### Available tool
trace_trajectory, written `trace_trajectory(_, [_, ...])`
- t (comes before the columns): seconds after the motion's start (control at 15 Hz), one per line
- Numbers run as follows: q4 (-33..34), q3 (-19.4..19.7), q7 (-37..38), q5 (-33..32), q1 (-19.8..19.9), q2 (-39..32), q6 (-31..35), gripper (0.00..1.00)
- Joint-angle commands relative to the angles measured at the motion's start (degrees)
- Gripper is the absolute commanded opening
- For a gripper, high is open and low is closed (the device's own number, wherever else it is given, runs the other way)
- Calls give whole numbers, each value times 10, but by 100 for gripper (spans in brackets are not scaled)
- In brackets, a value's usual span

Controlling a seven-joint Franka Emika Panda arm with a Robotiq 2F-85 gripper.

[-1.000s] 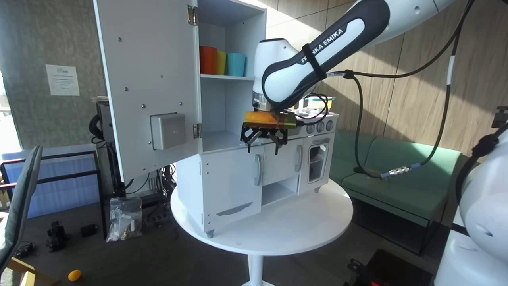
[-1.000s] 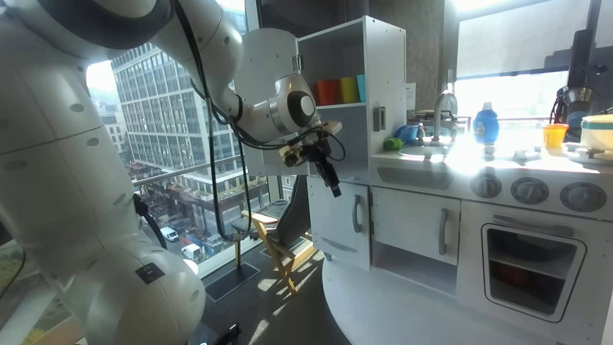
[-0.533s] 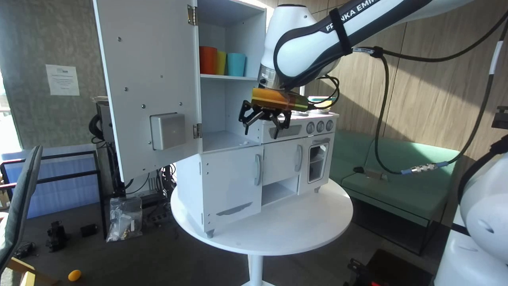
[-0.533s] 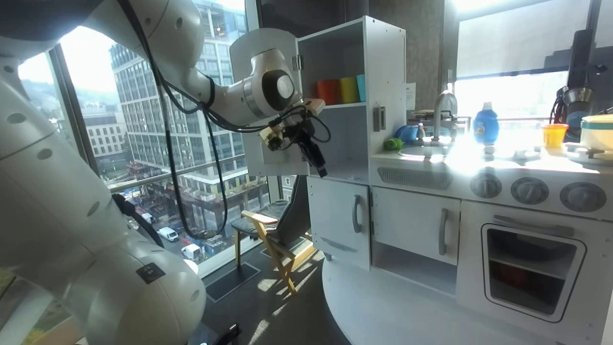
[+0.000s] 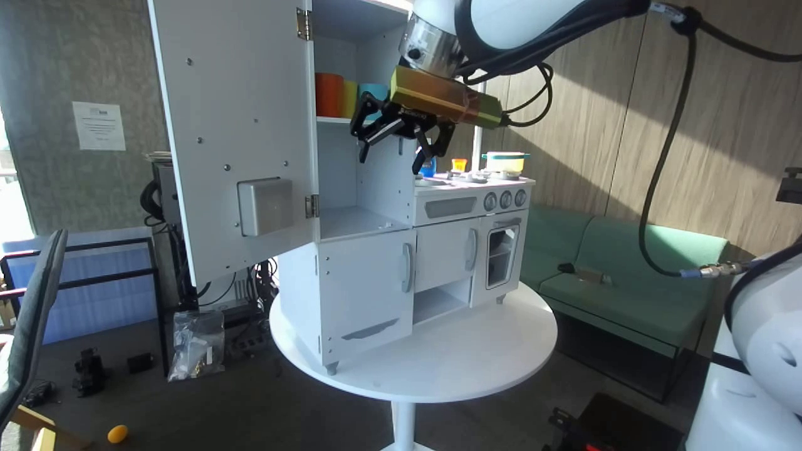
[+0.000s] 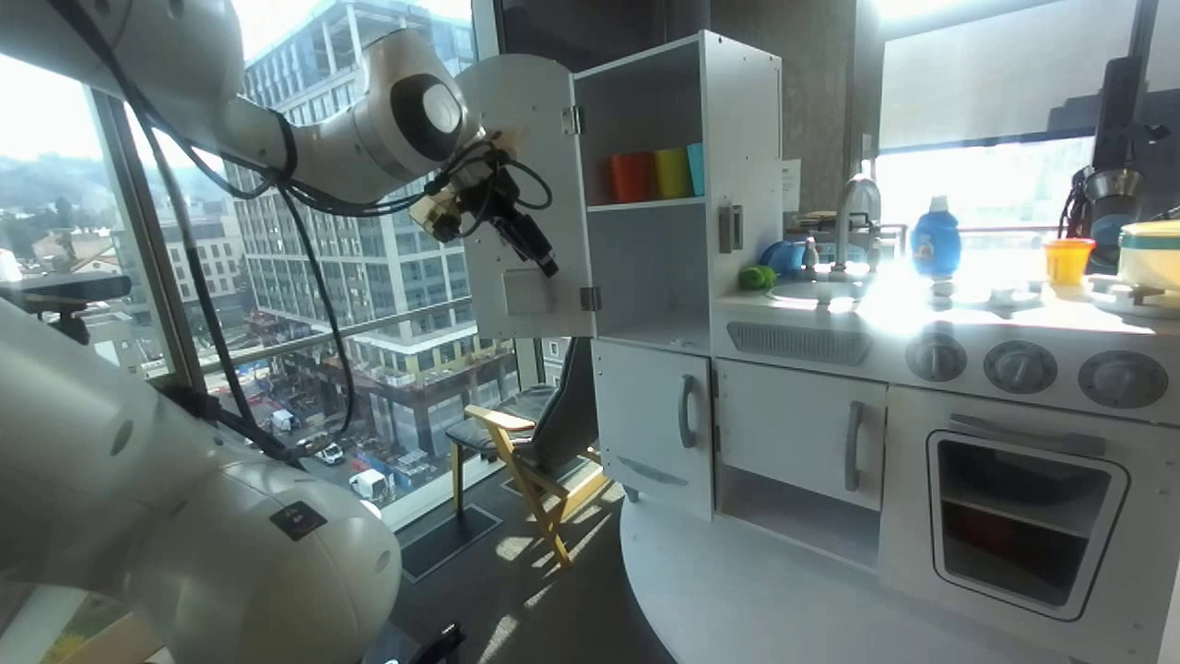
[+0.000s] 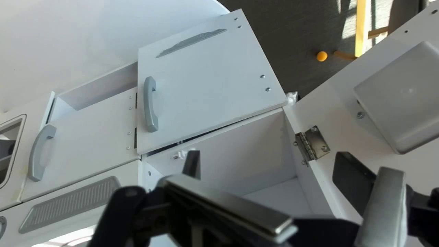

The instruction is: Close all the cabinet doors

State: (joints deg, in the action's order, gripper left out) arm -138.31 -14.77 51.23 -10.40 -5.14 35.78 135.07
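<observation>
The tall upper cabinet door [image 5: 244, 125] stands wide open in both exterior views [image 6: 527, 85], its inner face with the grey square panel [image 5: 266, 207] showing. In the wrist view that door [image 7: 337, 89] runs along the right side. The shorter lower door [image 5: 363, 291] is closed or nearly so; the wrist view shows it [image 7: 209, 82] with a thin dark gap along its upper edge. My gripper [image 5: 391, 160] is open and empty, in the air in front of the open upper compartment. In the wrist view its fingers [image 7: 271, 168] are wide apart and touch nothing visible.
Red, yellow and blue cups [image 5: 373, 101] stand on the upper shelf. A smaller handled door [image 5: 446, 254] and an oven door [image 5: 503, 254] are beside the lower door, both shut. The cabinet stands on a round white table [image 5: 463, 357]. A chair [image 6: 562, 415] is behind the open door.
My gripper has risen from in front of the lower doors to the height of the upper compartment and drawn back from the cabinet. It stays open. The doors have not moved.
</observation>
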Motion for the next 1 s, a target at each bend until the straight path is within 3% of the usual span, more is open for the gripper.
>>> trace_trajectory(0.0, [16,-32,-15,32,-16,50,-7,100])
trace_trajectory(0.67, [75,-174,47,-3,29,18,26,100])
trace_trajectory(0.93, [89,-215,97,-46,72,19,24,100])
